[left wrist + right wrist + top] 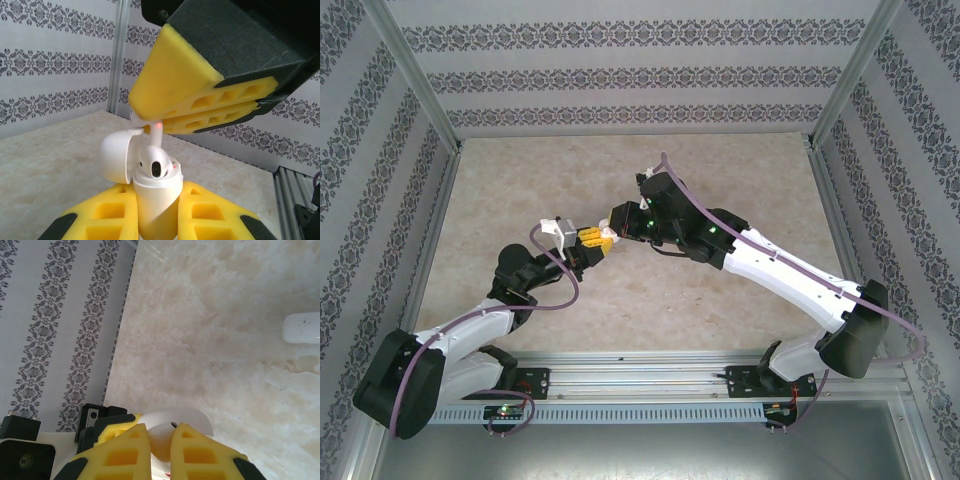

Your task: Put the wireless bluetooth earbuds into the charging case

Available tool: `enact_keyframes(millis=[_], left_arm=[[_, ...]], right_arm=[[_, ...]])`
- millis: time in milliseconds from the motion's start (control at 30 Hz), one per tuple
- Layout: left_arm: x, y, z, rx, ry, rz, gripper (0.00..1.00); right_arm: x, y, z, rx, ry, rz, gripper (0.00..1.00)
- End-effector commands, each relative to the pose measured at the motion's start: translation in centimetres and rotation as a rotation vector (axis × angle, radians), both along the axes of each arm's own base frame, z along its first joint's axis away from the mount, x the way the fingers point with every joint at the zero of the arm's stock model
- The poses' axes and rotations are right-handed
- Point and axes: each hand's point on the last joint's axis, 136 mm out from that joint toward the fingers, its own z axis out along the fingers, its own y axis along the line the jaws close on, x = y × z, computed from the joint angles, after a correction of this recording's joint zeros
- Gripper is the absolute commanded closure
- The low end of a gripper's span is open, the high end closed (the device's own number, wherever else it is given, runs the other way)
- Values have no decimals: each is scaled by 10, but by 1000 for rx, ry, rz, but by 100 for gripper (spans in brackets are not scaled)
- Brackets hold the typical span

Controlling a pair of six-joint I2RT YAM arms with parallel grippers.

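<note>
In the left wrist view my left gripper [156,190] is shut on a small white charging case [155,210], which stands upright with its lid [117,155] swung open to the left. A white earbud [156,162] rests with its head at the case's mouth and its stem pointing up. My right gripper [150,122] comes down from above, shut on that stem. In the right wrist view the right gripper [160,432] pinches the earbud [161,447], with the open lid [192,417] just beyond. In the top view both grippers meet above the table's middle, left gripper [588,240] against right gripper [612,230].
A rounded white shape shows against the marble-patterned table [210,315] at the right edge of the right wrist view. Patterned walls and metal frame posts [415,85] enclose the table. A rail [650,385] runs along the near edge.
</note>
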Motion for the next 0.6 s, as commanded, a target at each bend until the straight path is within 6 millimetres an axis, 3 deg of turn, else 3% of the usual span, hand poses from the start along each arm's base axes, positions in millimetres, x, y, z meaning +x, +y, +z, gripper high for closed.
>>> enact_keyframes(millis=[0,567], left_arm=[[-7,-2,18,-16,-98,-14,100],[-6,-1,13,-8,-94,-1,100]], right_arm=[[-18,-1,-18,-46,80,47,88],[-23,0,-16,-32,90,57,89]])
